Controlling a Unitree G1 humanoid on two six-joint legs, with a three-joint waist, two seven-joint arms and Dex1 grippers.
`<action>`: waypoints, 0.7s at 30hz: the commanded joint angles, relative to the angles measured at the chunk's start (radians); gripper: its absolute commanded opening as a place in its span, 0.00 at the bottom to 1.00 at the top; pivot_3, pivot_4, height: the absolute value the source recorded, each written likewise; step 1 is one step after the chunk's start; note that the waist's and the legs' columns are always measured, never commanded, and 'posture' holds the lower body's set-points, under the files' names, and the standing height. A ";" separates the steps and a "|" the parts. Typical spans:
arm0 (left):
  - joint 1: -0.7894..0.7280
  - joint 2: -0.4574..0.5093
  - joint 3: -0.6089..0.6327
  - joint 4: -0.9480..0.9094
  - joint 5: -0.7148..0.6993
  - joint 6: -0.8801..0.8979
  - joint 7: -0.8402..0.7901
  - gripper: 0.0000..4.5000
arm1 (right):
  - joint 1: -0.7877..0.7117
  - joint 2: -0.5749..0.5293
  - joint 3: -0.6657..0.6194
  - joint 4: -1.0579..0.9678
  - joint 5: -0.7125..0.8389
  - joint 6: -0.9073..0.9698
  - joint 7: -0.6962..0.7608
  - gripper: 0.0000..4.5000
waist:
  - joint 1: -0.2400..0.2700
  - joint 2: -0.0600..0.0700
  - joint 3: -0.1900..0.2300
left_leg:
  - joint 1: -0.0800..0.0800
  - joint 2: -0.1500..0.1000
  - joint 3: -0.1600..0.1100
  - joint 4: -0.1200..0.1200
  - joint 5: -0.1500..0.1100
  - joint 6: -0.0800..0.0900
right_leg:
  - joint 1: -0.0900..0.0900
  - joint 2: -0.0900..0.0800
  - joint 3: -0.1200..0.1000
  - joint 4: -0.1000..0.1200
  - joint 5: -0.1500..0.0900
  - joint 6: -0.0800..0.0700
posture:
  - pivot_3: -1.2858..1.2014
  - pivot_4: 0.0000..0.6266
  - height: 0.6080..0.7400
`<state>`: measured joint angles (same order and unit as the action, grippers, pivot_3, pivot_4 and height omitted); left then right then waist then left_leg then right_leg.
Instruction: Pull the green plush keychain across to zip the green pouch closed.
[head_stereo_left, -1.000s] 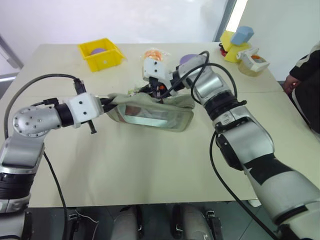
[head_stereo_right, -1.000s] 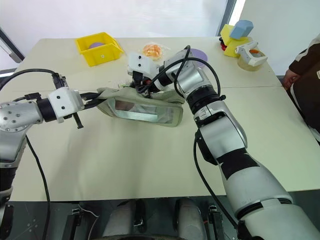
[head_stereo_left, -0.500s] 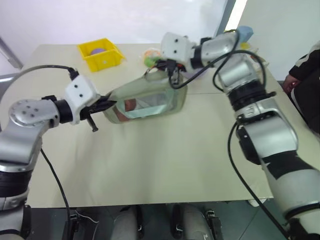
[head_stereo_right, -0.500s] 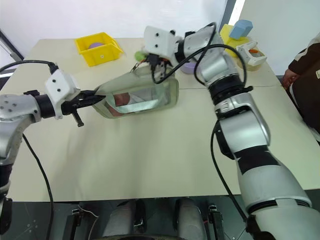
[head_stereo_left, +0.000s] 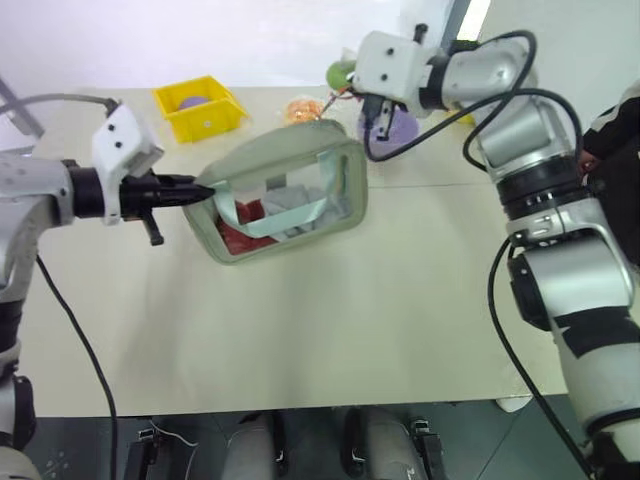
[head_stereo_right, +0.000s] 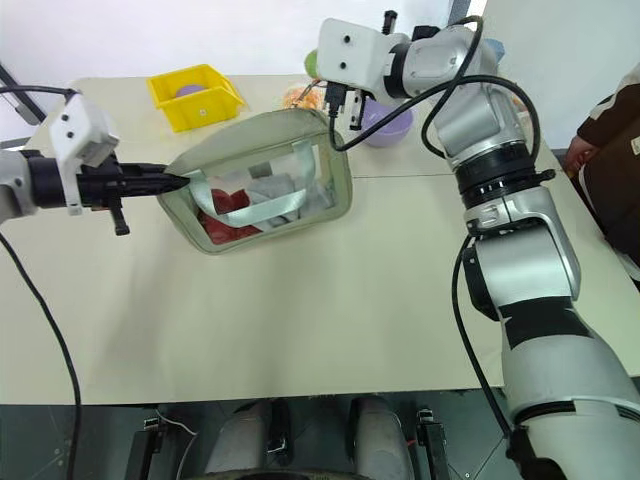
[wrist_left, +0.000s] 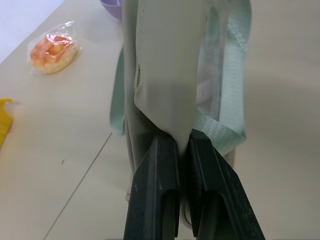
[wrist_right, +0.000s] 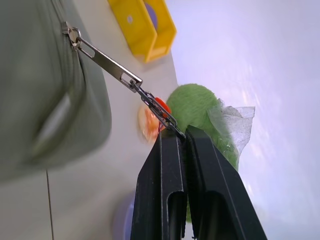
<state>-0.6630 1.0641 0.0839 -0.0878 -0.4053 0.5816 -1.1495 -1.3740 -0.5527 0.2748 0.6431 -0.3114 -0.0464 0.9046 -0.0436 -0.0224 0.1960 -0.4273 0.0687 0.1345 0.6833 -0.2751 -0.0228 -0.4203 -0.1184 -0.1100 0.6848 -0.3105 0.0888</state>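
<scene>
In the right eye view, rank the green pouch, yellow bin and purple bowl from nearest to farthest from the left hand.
1. The green pouch: its end is pinched in the left hand, which is shut on it.
2. The yellow bin: behind the hand, toward the table's far left corner.
3. The purple bowl: beyond the pouch, under the right arm.

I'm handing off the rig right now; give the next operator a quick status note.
Left gripper: shut on the green pouch at its end, holding it up off the table.
Right gripper: shut on the chain at the green plush keychain, pouch's far corner.
Done: zipper pull sits at the right gripper's end; the top seam looks closed.
Left: confirm the zip, then set the pouch down and release.
</scene>
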 joint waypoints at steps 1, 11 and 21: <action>-0.009 0.027 -0.023 0.058 0.079 -0.122 -0.021 0.00 | 0.029 -0.065 -0.021 -0.074 -0.026 0.044 -0.019 0.00 | 0.001 0.000 0.000 | 0.000 0.000 0.000 0.000 0.000 0.000 | 0.000 0.000 0.000 0.000 0.000 0.000 | 0.52 0.24 0.99; 0.023 -0.033 -0.044 0.055 0.073 -0.158 -0.006 0.00 | 0.370 -0.173 -0.073 -0.464 0.010 0.359 0.049 0.00 | 0.012 0.000 0.000 | -0.001 0.000 0.000 0.001 0.000 0.000 | 0.000 0.000 0.000 0.000 0.000 0.000 | 0.52 0.24 0.99; 0.006 -0.098 -0.066 0.069 0.086 -0.174 0.004 0.00 | 0.624 0.039 -0.085 -0.628 0.125 0.679 -0.061 0.00 | 0.031 -0.001 -0.001 | 0.002 0.000 -0.001 0.001 0.000 0.000 | 0.004 0.000 -0.001 0.000 0.000 0.000 | 0.52 0.24 0.99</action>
<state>-0.6511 0.9675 0.0169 -0.0177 -0.3262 0.4056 -1.1494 -0.7432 -0.5146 0.2062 0.0454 -0.2003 0.6016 0.8735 -0.0130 -0.0236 0.1947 -0.4248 0.0681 0.1336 0.6848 -0.2752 -0.0226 -0.4160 -0.1183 -0.1105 0.6846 -0.3105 0.0888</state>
